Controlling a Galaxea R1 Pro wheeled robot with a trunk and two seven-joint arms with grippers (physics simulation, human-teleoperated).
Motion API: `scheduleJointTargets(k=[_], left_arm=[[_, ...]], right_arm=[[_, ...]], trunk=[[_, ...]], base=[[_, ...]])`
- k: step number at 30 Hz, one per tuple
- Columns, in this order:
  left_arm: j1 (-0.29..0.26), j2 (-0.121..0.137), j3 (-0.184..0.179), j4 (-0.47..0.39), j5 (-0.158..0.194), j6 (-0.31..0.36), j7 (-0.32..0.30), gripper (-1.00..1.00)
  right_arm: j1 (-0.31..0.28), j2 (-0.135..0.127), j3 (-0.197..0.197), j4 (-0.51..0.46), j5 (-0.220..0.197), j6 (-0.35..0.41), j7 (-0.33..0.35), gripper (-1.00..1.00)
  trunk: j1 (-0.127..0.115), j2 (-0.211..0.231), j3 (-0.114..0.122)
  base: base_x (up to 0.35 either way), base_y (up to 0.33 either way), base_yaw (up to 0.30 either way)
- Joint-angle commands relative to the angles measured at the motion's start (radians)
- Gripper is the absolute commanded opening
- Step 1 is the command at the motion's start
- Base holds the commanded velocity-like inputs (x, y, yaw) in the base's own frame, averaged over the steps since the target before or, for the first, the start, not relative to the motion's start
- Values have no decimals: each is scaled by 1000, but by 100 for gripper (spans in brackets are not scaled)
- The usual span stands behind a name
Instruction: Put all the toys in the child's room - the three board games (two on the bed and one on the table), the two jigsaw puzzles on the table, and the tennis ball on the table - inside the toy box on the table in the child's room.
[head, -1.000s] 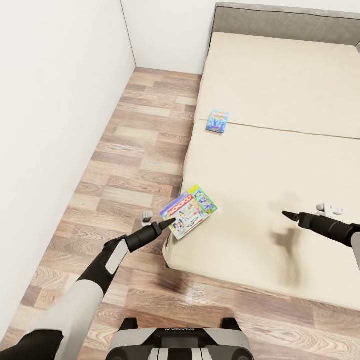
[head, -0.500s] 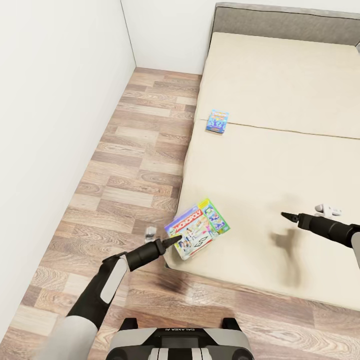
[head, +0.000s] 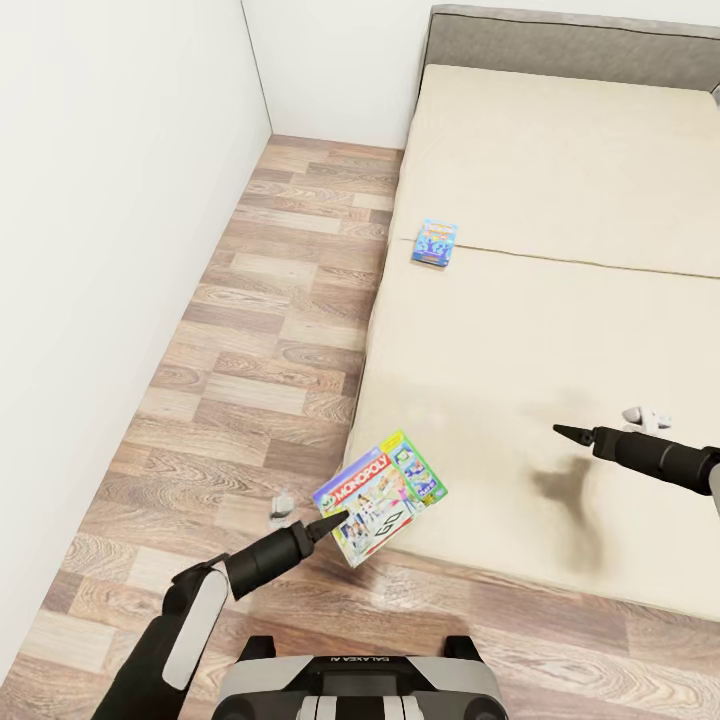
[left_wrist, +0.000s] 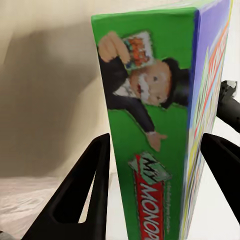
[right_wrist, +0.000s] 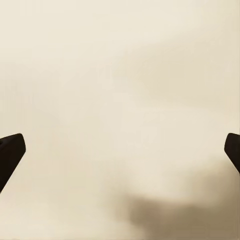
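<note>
Green-edged board game (head: 384, 494) (beige bed (head: 560, 300))

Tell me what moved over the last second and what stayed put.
The left gripper, shut on the green-edged board game, has pulled it back toward the robot, off the near corner of the bed and partly over the floor. The small blue board game stayed put; the open right gripper barely shifted.

light: bright, even | shadows: soft dark patch on bed (head: 560, 350) | focus: slightly soft render

Green-edged Monopoly box (head: 381, 495) tilted at bed (head: 560, 300) corner, small blue game (head: 435, 242) flat farther up
</note>
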Motion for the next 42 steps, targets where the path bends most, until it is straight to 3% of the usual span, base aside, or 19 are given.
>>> scheduleJointTargets(k=[1, 7, 16, 23, 27, 35, 42], left_arm=[[18, 1, 8, -23, 4, 13, 3, -100], [94, 3, 54, -128, 5, 51, 21, -100], [152, 0, 104, -244, 5, 122, 38, -100], [182, -3, 138, -298, 11, 147, 44, -100], [212, -6, 155, -351, 40, 158, 46, -100], [235, -7, 167, -381, 97, 164, 46, -100], [240, -7, 169, -388, 112, 164, 46, -100]], right_arm=[[-1, 0, -1, -3, 2, 8, 11, 100], [2, 1, 0, -39, 1, 42, 26, 100], [24, 5, 0, -107, 1, 100, 32, 100], [46, 9, 0, -151, 0, 100, 34, 100], [62, 12, 1, -178, 0, 100, 35, 100], [89, 14, 7, -210, -1, 100, 36, 100], [97, 14, 9, -218, -1, 100, 36, 100]], trunk=[[0, 0, 0], [0, 0, 0], [0, 0, 3], [-27, 49, 31], [-42, 77, 48], [-73, 133, 82], [-100, 182, 112]], base=[[0, 0, 0], [0, 0, -1], [0, 0, -60], [0, 0, -155], [0, 0, -183], [0, 0, -193], [0, 0, -198]])
